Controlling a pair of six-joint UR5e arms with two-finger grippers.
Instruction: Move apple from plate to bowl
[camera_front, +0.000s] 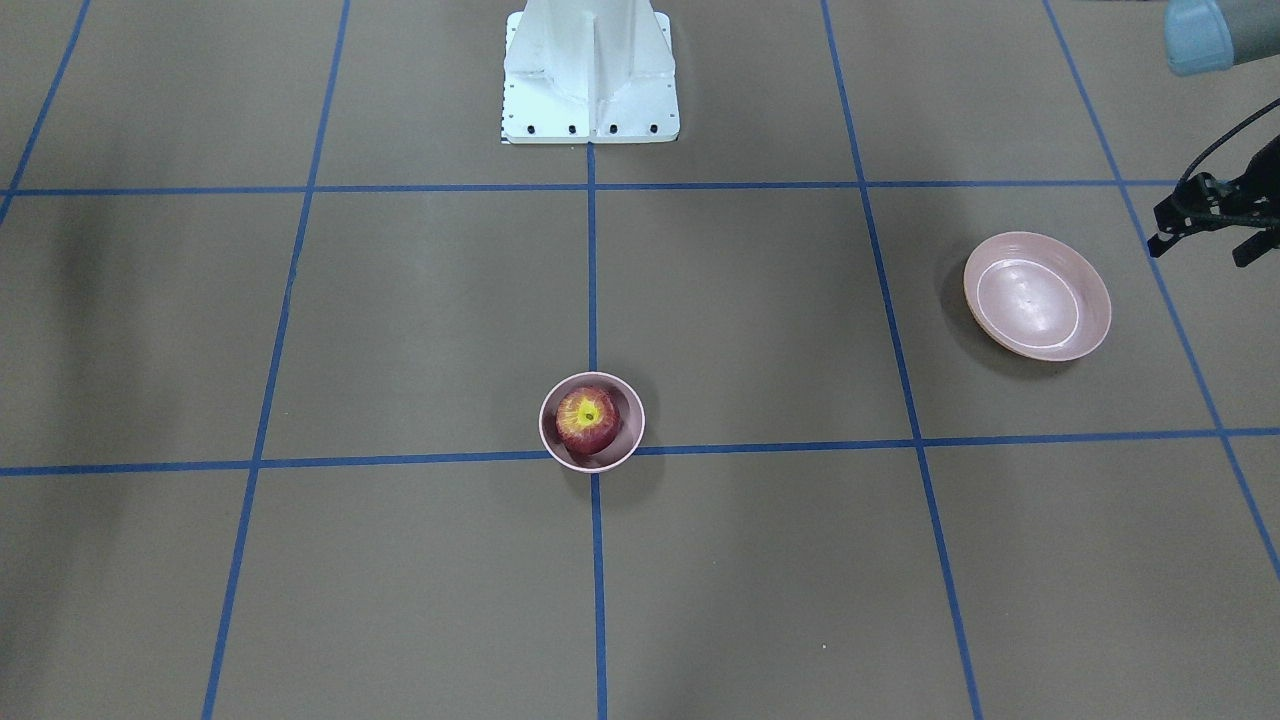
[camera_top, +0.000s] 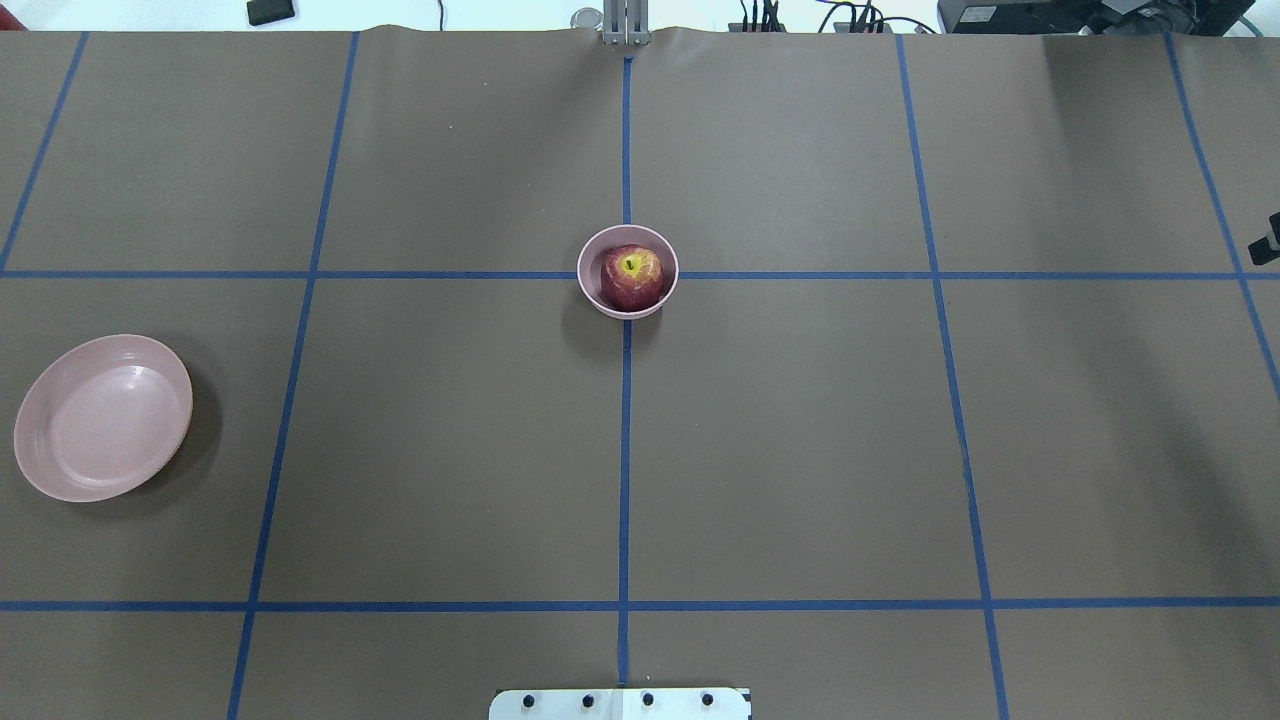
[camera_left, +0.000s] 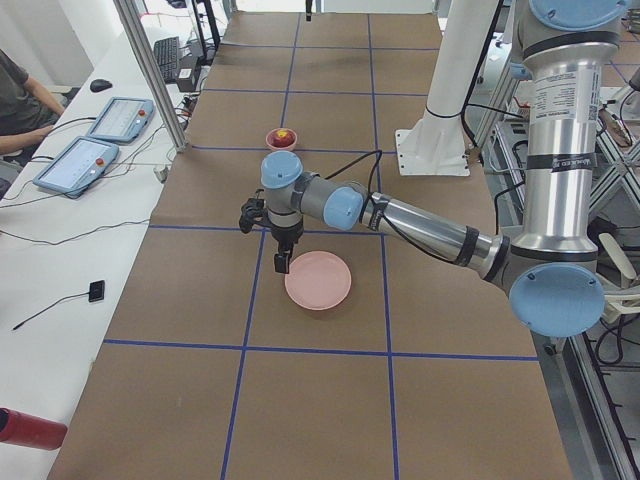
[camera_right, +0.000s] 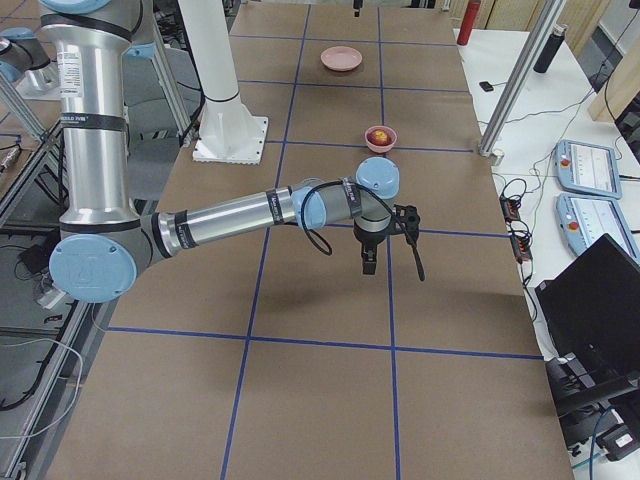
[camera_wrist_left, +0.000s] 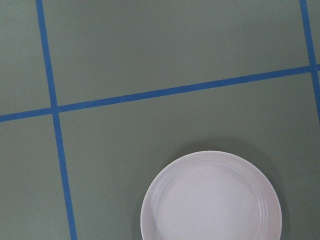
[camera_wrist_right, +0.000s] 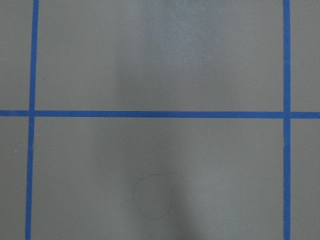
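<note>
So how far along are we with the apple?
Done: the apple sits in the bowl, and the plate is bare. In hand: nothing; the jaws of the left arm hang empty beside the plate. Left: nothing of the move itself that I can see, perhaps only parking the arms.

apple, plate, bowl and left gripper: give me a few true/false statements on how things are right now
1. The apple sits inside the bowl. True.
2. The plate has fruit on it. False: the plate is empty.
3. The bowl stands on a crossing of blue tape lines. True.
4. The left gripper grips the apple. False: it hangs near the plate, holding nothing, far from the apple.
</note>
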